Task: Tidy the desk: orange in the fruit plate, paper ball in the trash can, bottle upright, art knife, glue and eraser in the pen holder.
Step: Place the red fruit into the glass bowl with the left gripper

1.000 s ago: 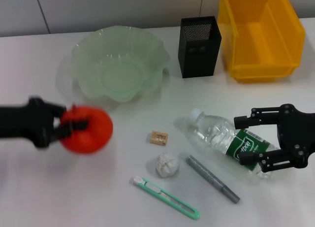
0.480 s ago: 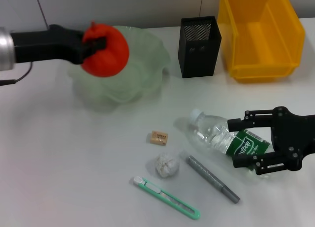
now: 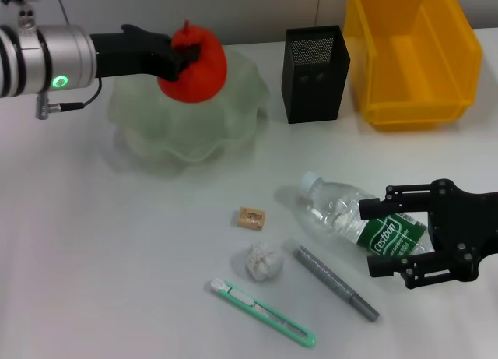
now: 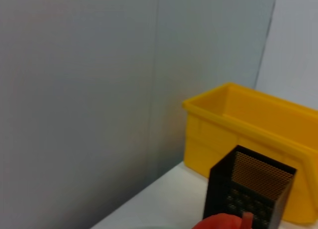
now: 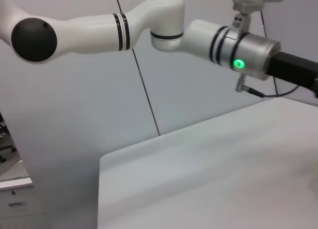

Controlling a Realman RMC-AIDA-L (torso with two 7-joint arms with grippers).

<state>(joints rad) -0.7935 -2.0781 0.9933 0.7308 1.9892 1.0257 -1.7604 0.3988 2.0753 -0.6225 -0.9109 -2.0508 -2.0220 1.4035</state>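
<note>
My left gripper (image 3: 185, 57) is shut on the orange (image 3: 201, 66) and holds it in the air over the back of the pale green fruit plate (image 3: 152, 145). A sliver of the orange (image 4: 223, 223) shows in the left wrist view. The clear bottle (image 3: 336, 209) lies on its side at the right. My right gripper (image 3: 378, 239) is open, with one finger on each side of the bottle's green label. The eraser (image 3: 251, 217), paper ball (image 3: 264, 262), green art knife (image 3: 263, 313) and grey glue stick (image 3: 336, 283) lie on the table in front.
The black mesh pen holder (image 3: 313, 72) stands behind the bottle, to the right of the plate. The yellow bin (image 3: 411, 51) sits at the back right. Both also show in the left wrist view: the pen holder (image 4: 248, 191) and the bin (image 4: 258, 124).
The left arm has lifted the orange from the front left and carried it up and right over the fruit plate. The right gripper has edged down along the bottle's label.
</note>
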